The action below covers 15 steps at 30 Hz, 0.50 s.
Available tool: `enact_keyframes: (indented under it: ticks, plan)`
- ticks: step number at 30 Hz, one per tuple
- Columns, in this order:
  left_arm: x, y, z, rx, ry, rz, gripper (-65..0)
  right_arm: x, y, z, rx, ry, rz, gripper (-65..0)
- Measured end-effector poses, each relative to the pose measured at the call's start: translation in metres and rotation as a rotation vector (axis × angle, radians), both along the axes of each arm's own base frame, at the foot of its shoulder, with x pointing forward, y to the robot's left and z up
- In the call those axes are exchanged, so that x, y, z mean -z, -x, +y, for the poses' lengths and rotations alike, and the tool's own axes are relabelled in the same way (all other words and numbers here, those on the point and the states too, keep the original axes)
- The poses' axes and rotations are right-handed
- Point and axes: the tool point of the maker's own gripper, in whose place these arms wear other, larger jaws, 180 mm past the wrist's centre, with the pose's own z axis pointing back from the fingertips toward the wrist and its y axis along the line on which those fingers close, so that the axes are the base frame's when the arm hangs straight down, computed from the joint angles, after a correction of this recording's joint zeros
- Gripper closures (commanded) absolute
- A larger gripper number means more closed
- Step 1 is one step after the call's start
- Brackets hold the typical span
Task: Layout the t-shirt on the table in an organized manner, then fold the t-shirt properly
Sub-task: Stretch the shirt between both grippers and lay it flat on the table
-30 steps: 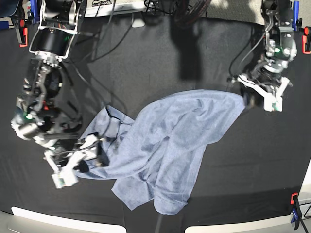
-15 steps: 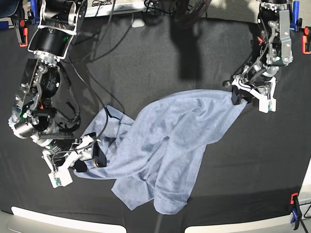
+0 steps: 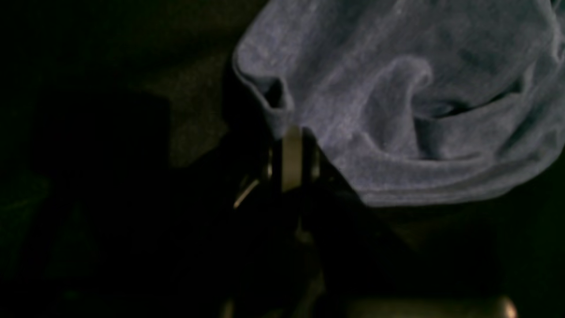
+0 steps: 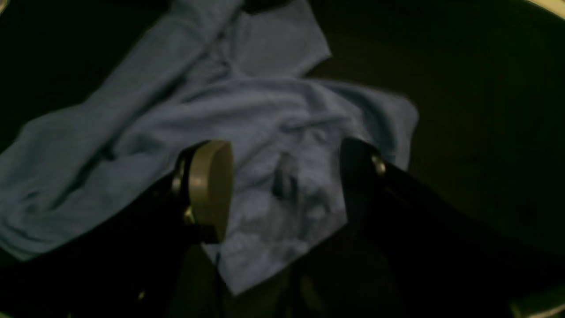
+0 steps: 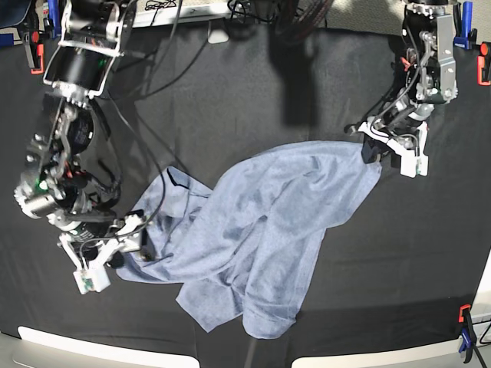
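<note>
Base view: left tool [image 5: 374, 150] pinches the t-shirt [image 5: 261, 230] corner; right tool [image 5: 126, 247] gapes over its edge.

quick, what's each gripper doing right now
Left gripper: shut on an edge of the t-shirt.
Right gripper: open, jaws straddling the shirt, not yet gripping.

the table [image 5: 253, 100], covered in wrinkled black cloth, carried the t-shirt [image 5: 261, 230], which lay crumpled and spread diagonally across its middle. red clamps [image 5: 483, 65] and a blue clamp [image 5: 468, 15] sat at the edges.
</note>
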Motion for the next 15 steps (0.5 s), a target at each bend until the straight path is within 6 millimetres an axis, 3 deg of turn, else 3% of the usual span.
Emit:
enact_keyframes:
  ticks: [4, 10, 15]
  plan:
    - [0.000, 0.000, 0.000, 0.000, 0.001, -0.001, 0.0, 0.032, -0.007, -0.017, 0.037, -0.013, 0.115, -39.2]
    - [0.000, 0.000, 0.000, -0.001, 0.000, -0.002, 0.0, 0.022, -0.046, -0.052, 0.166, -0.012, 0.139, -39.2]
    - [0.000, 0.000, 0.000, -0.001, 0.001, -0.003, 0.0, 0.051, -0.050, -0.076, 0.218, -0.037, 0.261, -39.2]
